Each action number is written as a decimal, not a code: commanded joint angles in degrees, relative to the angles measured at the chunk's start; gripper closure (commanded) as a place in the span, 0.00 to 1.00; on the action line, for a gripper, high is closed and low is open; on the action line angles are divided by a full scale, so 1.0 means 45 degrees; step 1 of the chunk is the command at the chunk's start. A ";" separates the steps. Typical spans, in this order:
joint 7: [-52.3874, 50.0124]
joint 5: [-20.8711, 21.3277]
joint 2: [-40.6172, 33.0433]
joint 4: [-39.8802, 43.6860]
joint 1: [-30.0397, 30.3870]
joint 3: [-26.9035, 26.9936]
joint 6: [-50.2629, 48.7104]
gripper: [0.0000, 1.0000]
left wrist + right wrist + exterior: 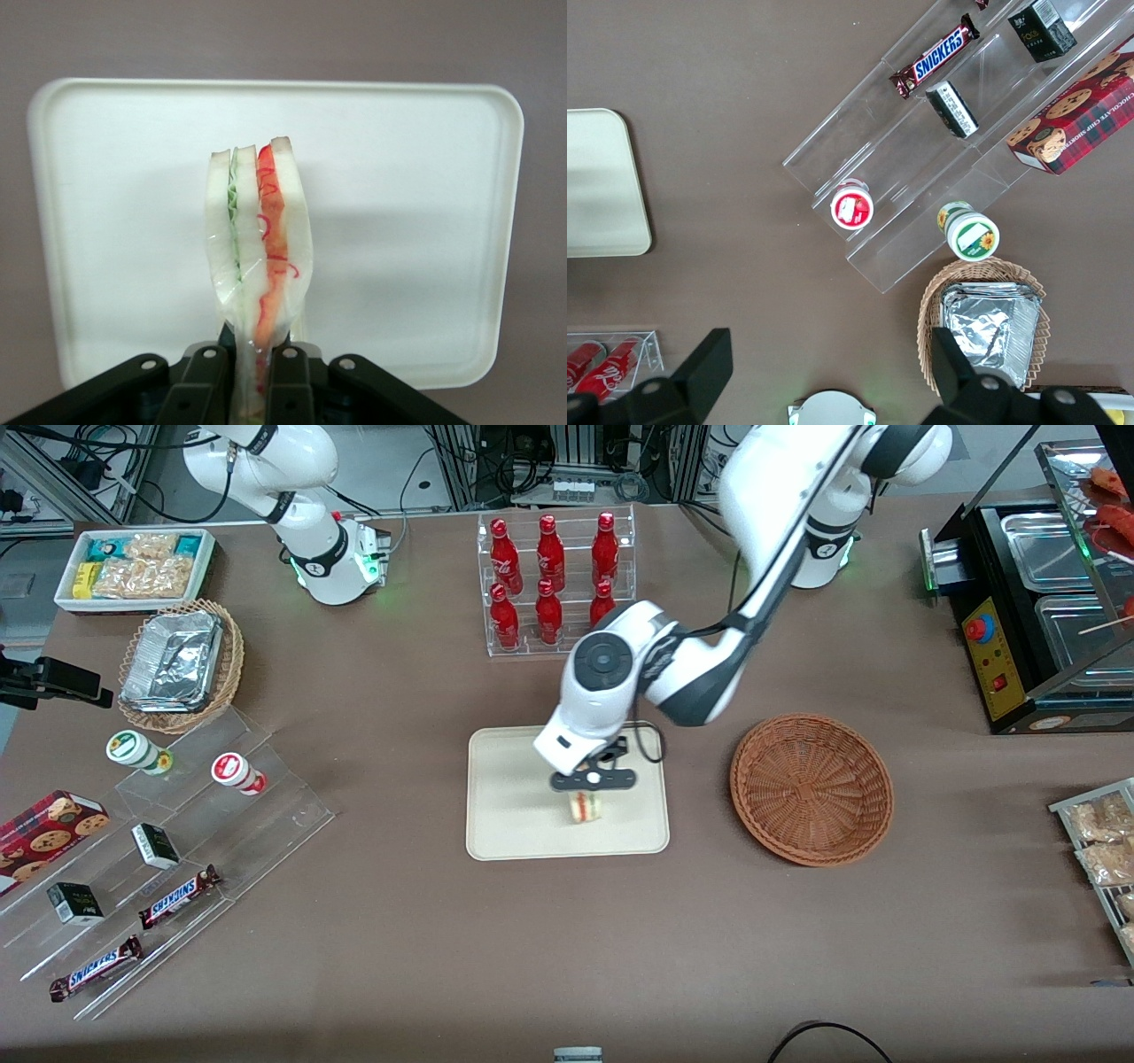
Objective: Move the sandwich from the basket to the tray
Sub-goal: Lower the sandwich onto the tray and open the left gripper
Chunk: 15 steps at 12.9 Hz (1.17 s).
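I have the sandwich (260, 239) pinched by its tip in the gripper (592, 780), hanging over the tray (505, 815), basket (811, 786) empty alongside. I'd lower until it touches, then release gently; it may topple onto its face.

You see a black tool (592, 781) closed on a sandwich (585, 807) of white bread with green and red-orange filling layers along its cut edge. Under it lies a plain cream-white tray (505, 815). Beside the tray, toward the working arm's end, your basket (811, 788) is reddish-brown woven wicker. The counter (620, 939) is a flat dull brown. Six red bottles (549, 580) with red caps stand in a clear rack.
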 commanded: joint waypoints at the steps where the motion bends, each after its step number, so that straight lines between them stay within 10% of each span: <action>1: 0.0133 0.0577 0.0639 0.0561 -0.0273 0.0159 0.0184 1.00; 8: 0.0093 0.0676 0.1343 0.0483 -0.0313 0.0159 0.1103 0.94; 10: 0.0209 0.0676 0.1324 0.0483 -0.0313 0.0139 0.1083 0.00; 15: 0.0112 0.0676 0.0447 0.0560 -0.0254 0.0178 0.0596 0.00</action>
